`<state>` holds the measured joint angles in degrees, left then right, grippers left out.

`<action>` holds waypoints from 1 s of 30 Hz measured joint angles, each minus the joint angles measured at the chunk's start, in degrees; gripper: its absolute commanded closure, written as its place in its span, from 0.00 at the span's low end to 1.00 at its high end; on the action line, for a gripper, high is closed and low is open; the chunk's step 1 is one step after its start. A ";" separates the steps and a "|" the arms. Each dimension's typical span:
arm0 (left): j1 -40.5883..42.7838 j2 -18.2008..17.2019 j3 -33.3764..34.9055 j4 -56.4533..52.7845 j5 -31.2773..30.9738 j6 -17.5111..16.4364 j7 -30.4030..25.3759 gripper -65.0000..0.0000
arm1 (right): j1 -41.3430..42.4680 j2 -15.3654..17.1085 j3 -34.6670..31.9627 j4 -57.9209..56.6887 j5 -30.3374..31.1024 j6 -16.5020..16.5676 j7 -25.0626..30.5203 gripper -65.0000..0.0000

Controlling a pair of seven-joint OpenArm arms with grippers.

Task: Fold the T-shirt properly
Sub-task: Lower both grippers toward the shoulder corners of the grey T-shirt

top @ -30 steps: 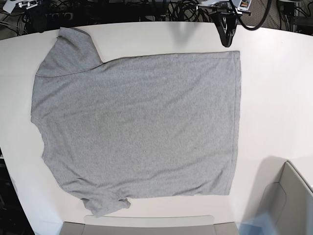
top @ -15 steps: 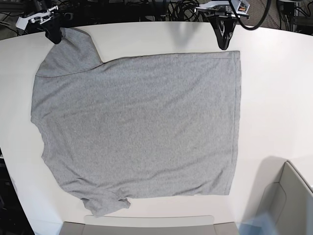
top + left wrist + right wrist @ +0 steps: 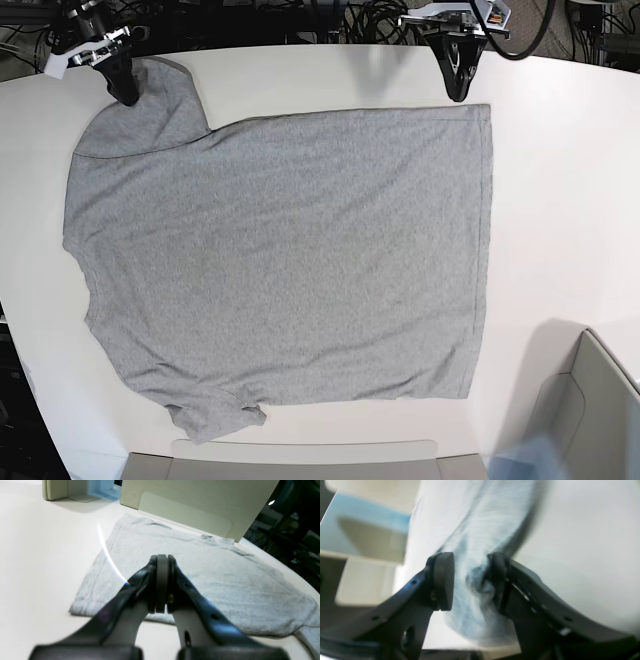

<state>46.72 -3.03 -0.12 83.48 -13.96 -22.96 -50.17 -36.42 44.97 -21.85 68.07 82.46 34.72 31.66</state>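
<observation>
T-shirt (image 3: 280, 250) flat, plain side up, on white table (image 3: 560, 200). Right gripper (image 3: 470, 580) at upper sleeve edge, jaws apart straddling cloth, nothing clamped. Left gripper (image 3: 162, 585) pads pressed together, empty, just off hem corner. Bare table beyond hem. Beige bins (image 3: 590, 410) at near edge; contents not discernible.

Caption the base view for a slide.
Grey T-shirt spread flat on white table; both hands poised at its far edge.

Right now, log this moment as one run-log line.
T-shirt: flat on table, unfolded | left end effector: shut, empty, at hem edge | right end effector: open, straddling sleeve
</observation>
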 measured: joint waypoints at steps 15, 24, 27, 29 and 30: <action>0.00 0.00 0.00 0.02 0.02 0.00 0.02 0.99 | -2.82 -1.64 0.37 0.50 -0.07 0.72 0.70 0.60; 0.15 0.00 0.00 1.66 0.00 0.20 6.49 0.97 | -3.10 -2.93 0.24 1.27 -0.13 0.72 0.74 0.60; 0.55 0.00 0.00 7.50 -0.57 0.20 13.14 0.86 | -3.10 -2.73 0.24 1.25 -0.15 0.72 0.59 0.60; 0.79 0.00 0.00 12.48 -4.42 0.22 18.16 0.74 | -3.10 -2.64 0.24 1.25 -0.15 0.72 0.46 0.60; 1.09 0.00 0.00 14.78 -6.99 0.42 21.11 0.70 | -3.10 -2.62 0.22 1.25 -0.15 0.72 0.44 0.60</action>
<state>47.81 -3.03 -0.12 98.26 -20.95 -22.55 -29.06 -39.53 42.35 -21.63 69.32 82.30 35.44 32.10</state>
